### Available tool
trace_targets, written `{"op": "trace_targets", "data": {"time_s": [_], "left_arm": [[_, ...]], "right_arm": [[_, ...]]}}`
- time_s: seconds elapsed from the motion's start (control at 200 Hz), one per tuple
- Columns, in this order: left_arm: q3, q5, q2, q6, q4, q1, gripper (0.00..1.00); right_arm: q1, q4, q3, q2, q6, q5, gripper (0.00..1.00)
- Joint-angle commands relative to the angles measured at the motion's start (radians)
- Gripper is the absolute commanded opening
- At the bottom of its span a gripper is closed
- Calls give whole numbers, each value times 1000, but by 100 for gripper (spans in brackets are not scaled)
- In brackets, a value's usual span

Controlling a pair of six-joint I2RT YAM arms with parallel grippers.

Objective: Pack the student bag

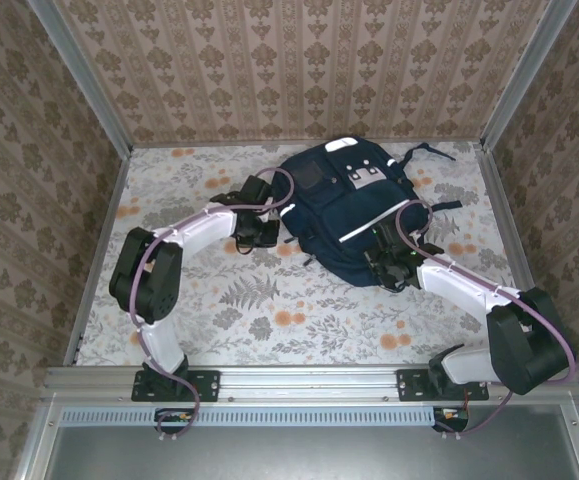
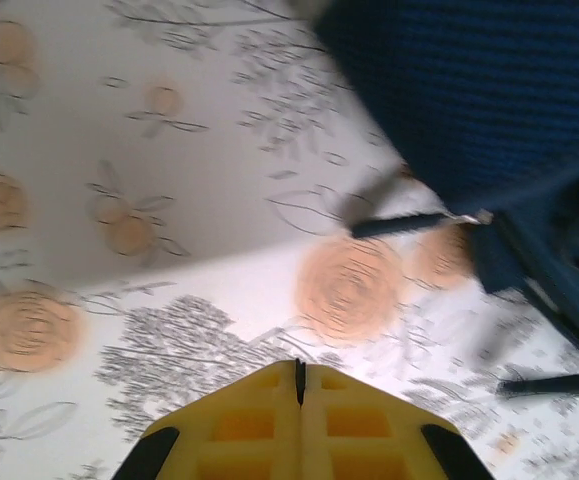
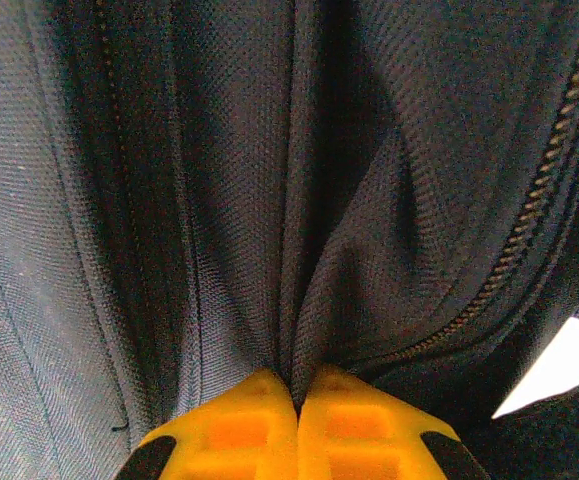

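Right gripper (image 3: 297, 398) first: the yellow fingers are pressed fully together, and a fold of the backpack (image 3: 219, 180) runs straight down into the seam between the tips, so it looks pinched onto the navy fabric. From that pinch the cloth fans upward in creases. A zipper (image 3: 544, 190) curves down the right side of the wrist view, and a bit of the white table top peeks in at the lower right.

Left gripper (image 2: 299, 372) is also closed tight, fingers flush against each other with nothing between them. It sits over the flowery table (image 2: 219, 220), not touching the bag. The bag's blue side fills the upper right of that wrist view, with a dark strap (image 2: 409, 225) poking out from it over the table, all a bit blurry.

From the overhead camera, the backpack lies flat toward the far side of the table, a little right of centre, its pale top patches pointing at the back wall and straps trailing off to the right. The left arm reaches in so its gripper is just beside the bag's left edge, and the right arm comes in from the near right with its gripper on the bag's near end, below the stripe.
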Motion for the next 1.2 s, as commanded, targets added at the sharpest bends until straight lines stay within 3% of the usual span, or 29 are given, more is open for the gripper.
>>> {"op": "trace_targets", "data": {"time_s": [0.0, 0.17, 0.34, 0.45, 0.61, 0.78, 0.96, 1.195], "left_arm": [[48, -29, 29, 8, -51, 4, 0], [27, 30, 12, 5, -17, 8, 1], [-70, 162, -34, 10, 115, -39, 38], [-164, 214, -68, 19, 255, -88, 46], [-275, 203, -97, 39, 439, -129, 48], [-275, 117, -55, 96, 475, -183, 45], [-337, 84, -40, 128, 645, -208, 44], [-326, 78, 9, 167, 689, -248, 43]], "right_arm": [[-17, -40, -40, 23, -13, 71, 0], [-16, -2, -19, 36, -83, 30, 0], [-16, -14, -13, 26, -120, 25, 0], [-17, -4, -15, 26, -131, 11, 0], [-22, 20, -16, 40, -148, -29, 0], [-29, 20, -8, 40, -162, -48, 0], [-37, 18, -6, 40, -170, -62, 0], [-51, 38, -19, 74, -168, -79, 0]]}}
